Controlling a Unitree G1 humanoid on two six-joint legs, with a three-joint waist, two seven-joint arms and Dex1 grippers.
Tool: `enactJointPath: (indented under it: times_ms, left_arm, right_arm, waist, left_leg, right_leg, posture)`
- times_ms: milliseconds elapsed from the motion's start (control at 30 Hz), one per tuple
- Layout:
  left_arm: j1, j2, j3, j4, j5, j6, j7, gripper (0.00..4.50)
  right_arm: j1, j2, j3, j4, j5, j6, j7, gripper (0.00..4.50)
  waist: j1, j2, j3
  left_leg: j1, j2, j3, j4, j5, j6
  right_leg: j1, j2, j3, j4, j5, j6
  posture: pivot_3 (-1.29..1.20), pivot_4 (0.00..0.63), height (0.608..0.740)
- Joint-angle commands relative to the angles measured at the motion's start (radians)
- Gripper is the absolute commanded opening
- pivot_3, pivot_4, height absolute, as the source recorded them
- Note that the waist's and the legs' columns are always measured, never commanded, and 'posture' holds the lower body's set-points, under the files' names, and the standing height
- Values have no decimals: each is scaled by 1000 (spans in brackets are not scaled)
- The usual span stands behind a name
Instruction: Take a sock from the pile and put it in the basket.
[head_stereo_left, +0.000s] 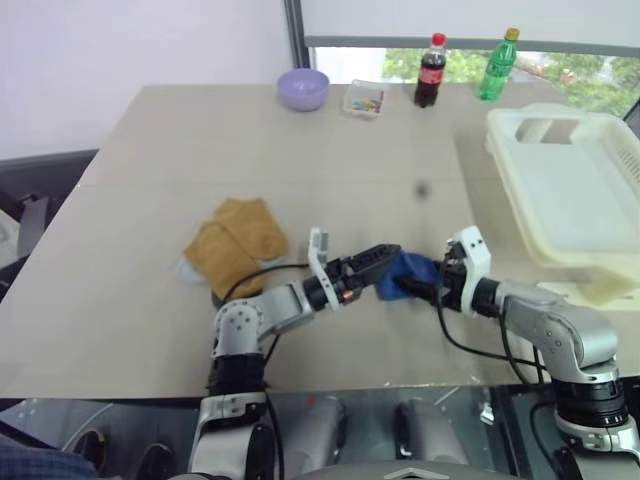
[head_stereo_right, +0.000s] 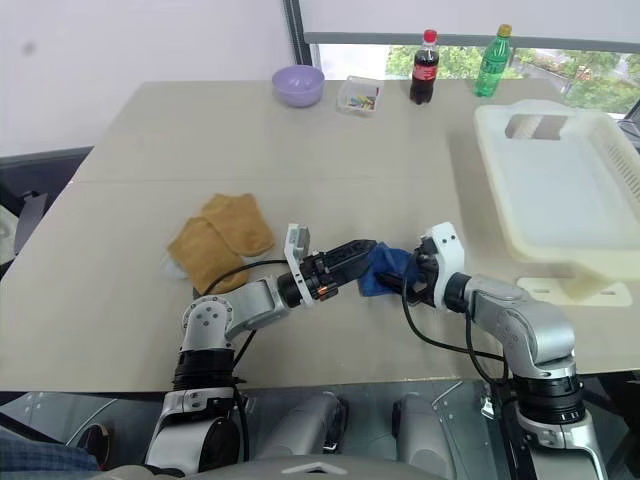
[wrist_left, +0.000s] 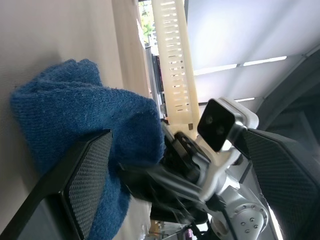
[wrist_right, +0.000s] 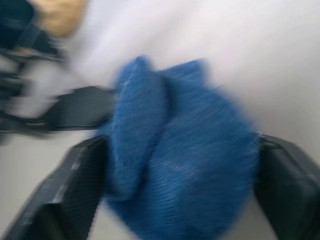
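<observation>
The pile (head_stereo_left: 235, 245), two mustard-tan socks lying flat on grey and dark ones, sits on the table left of centre. A bunched royal-blue sock (head_stereo_left: 412, 270) lies near the table's front edge between my two grippers. My left gripper (head_stereo_left: 385, 262) comes at it from the left, open, one finger (wrist_left: 85, 185) against the sock (wrist_left: 85, 115) and the other well apart. My right gripper (head_stereo_left: 425, 285) comes from the right, open, its fingers standing wide on either side of the sock (wrist_right: 185, 150). The cream-white slotted basket (head_stereo_left: 570, 190) stands at the right edge of the table.
Along the far edge stand a lilac bowl (head_stereo_left: 303, 88), a small clear box (head_stereo_left: 364, 99), a cola bottle (head_stereo_left: 431, 70) and a green bottle (head_stereo_left: 497, 65). Bare tabletop lies between the sock and the basket.
</observation>
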Motion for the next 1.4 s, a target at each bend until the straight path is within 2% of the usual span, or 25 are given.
enactJointPath:
  times_ms: [33, 67, 233, 300, 333, 433, 600, 700, 800, 900, 1033, 1267, 1400]
  left_arm:
    - [6, 0, 6, -25, -1, -7, -15, 4500]
    - [6, 1, 8, -26, 0, -8, -17, 4500]
    - [18, 11, 8, -41, 7, -9, -18, 4500]
    - [31, 29, -6, -82, 34, -28, -43, 4500]
    - [46, 54, -38, -136, 94, -80, -88, 4500]
    - [100, 153, -173, -297, 327, -292, -252, 4500]
    - [140, 258, -332, -380, 668, -661, -410, 4500]
    - [128, 285, -441, -317, 920, -1012, -497, 4500]
    - [96, 270, -489, -187, 1052, -1208, -524, 4500]
    - [81, 240, -487, -93, 1071, -1318, -559, 4500]
    - [58, 201, -467, -22, 1059, -1333, -571, 4500]
    - [17, 142, -458, 13, 998, -1349, -670, 4500]
    - [-8, 100, -437, 30, 961, -1348, -691, 4500]
  right_arm:
    - [7, 9, 38, 27, 68, 67, 41, 2389]
    - [5, 14, 38, 34, 75, 74, 41, 1871]
    - [-28, 69, -25, 98, 106, 95, -1, 39]
    - [-37, 73, -45, 110, 106, 95, -18, 39]
    - [-41, 65, -45, 111, 96, 90, -25, 39]
    - [-59, 37, -56, 117, 71, 73, -46, 39]
    - [-111, -6, -82, 138, 46, 43, -83, 39]
    - [-156, -23, -92, 156, 35, 29, -100, 39]
    - [-187, -33, -67, 155, 0, 26, -136, 39]
    - [-222, -35, -79, 145, 2, 42, -149, 39]
    - [-301, -85, -121, 104, 36, 151, -166, 39]
    - [-440, -256, -264, 62, 97, 312, -144, 39]
    - [-526, -333, -376, 138, 87, 305, -157, 39]
  waist:
    - [-1, 0, 0]
    - [-1, 0, 0]
    - [-5, 1, -1]
    - [-5, 1, -1]
    - [-7, 1, -1]
    - [-13, 1, -1]
    - [3, 3, 0]
    - [6, 5, 1]
    - [6, 5, 1]
    - [0, 5, 1]
    - [0, 8, 3]
    - [2, 9, 4]
    - [1, 10, 4]
  left_leg:
    - [0, 0, 0, 0, 0, 1]
    - [0, 0, 0, 0, 1, 1]
    - [1, 0, 0, 0, 1, 1]
    - [1, 1, 0, 0, -1, -1]
    - [1, 1, 0, 0, -1, -1]
    - [1, 1, 1, 0, -1, -2]
    - [1, 1, 2, 0, -1, -3]
    - [-1, 0, 2, -1, -1, -3]
    - [-2, 0, 2, -3, -1, -2]
    - [-2, 0, 2, -6, 1, 2]
    - [-3, 0, 1, -8, 1, 3]
    - [-5, 0, 0, -6, 1, 4]
    - [-5, -1, 1, -6, 0, 5]
  right_leg:
    - [0, 0, 0, 0, 0, 0]
    - [0, 0, 0, 0, 0, 0]
    - [0, 0, 0, 1, 0, 0]
    - [0, 0, 0, 1, 0, 0]
    - [0, 1, 0, 1, 0, 0]
    - [0, 1, 1, 1, 1, -2]
    - [0, 0, 1, -1, 2, -3]
    - [0, 0, 1, -3, 2, -3]
    - [0, -1, 0, -7, 2, -3]
    - [-2, -1, 0, -9, 2, -3]
    - [-4, -1, 0, -9, 2, -3]
    - [-3, -2, -3, -9, 2, -3]
    - [-3, -2, -2, -9, 2, -2]
  posture:
    - [0, 150, 740]
    - [0, 150, 740]
    - [0, 150, 740]
    - [0, 150, 740]
    - [0, 150, 740]
    - [0, 150, 740]
    - [0, 150, 740]
    - [0, 150, 740]
    - [0, 150, 740]
    - [0, 150, 740]
    - [0, 150, 740]
    - [0, 150, 740]
    - [0, 150, 740]
